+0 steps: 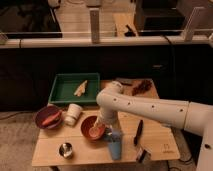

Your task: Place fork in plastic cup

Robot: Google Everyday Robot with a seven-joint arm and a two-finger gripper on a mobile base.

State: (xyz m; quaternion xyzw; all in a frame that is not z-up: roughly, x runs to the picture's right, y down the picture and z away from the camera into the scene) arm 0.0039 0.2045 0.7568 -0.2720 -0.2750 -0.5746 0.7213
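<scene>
White arm's gripper (111,131) hung just above the tall plain blue plastic cup (115,148), near the front edge of the wooden table (155,152). I could not tell its state. I could not read the small printed mark (165,147) at the front-right corner.

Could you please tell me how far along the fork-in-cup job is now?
Approach looks done: the gripper sits just over the plastic cup. In hand: the drop, though I cannot make out a fork at the gripper or in the cup. Left: getting the fork visibly inside, then pulling away.
</scene>
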